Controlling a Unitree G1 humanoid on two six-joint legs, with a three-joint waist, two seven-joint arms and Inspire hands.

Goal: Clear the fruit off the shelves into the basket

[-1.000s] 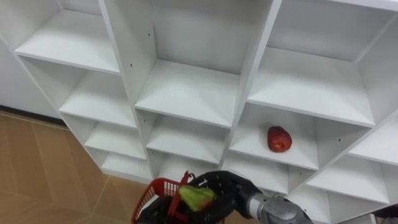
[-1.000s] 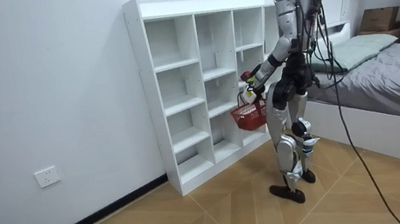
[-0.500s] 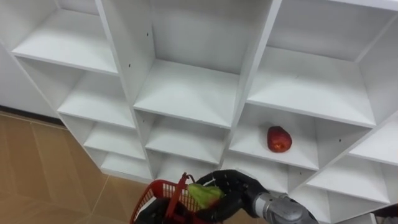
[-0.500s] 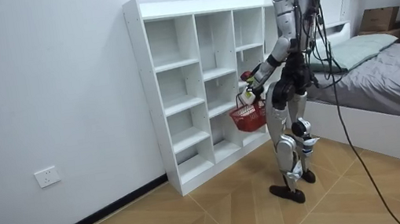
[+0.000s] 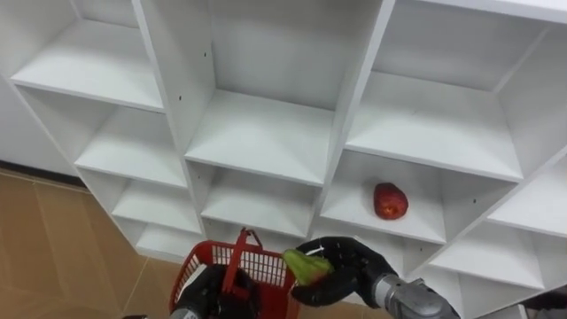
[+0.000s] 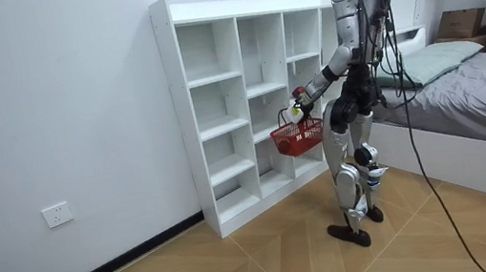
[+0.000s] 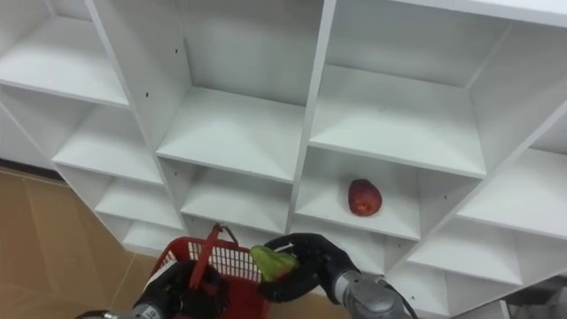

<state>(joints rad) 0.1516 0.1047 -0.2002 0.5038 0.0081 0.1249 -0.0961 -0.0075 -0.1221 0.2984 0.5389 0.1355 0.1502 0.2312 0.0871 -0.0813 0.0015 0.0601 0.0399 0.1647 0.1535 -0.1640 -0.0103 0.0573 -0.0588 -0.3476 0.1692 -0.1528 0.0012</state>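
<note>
My right hand [image 5: 353, 269] is shut on a green fruit [image 5: 304, 264] and holds it just right of the red basket [image 5: 262, 266], level with its rim. My left hand [image 5: 206, 289] grips the basket's red handle [image 5: 236, 256] at the bottom of the eye views. A red fruit [image 5: 390, 201] lies on a shelf of the white closet [image 5: 266, 133], in the right column, above and to the right of my right hand. In the room view I stand facing the closet with the basket [image 6: 297, 136] held up in front of me.
The other closet compartments [image 7: 235, 133] in sight hold nothing. Wooden floor [image 5: 53, 239] shows at lower left. In the room view a bed [image 6: 479, 101] stands behind me at the right, and a wall socket [image 6: 58, 215] sits low on the wall.
The basket has stayed at about the same height in front of me. My right hand with the green fruit has shifted right and now sits at the basket's right rim. The camera has shifted slightly.
</note>
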